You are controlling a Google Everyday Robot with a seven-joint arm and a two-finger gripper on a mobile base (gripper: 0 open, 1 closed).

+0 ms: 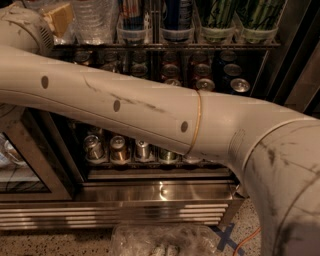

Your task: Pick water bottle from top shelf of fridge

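The water bottle [95, 20] stands at the left end of the top shelf [220, 46], cans [131, 15] close on its right. The gripper [56, 17] is just beside its left edge; whether it holds anything I cannot tell.

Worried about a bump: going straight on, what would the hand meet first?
Likely the water bottle, right beside the hand at the picture's top left; the hand is mostly cut off, so depth is unclear.
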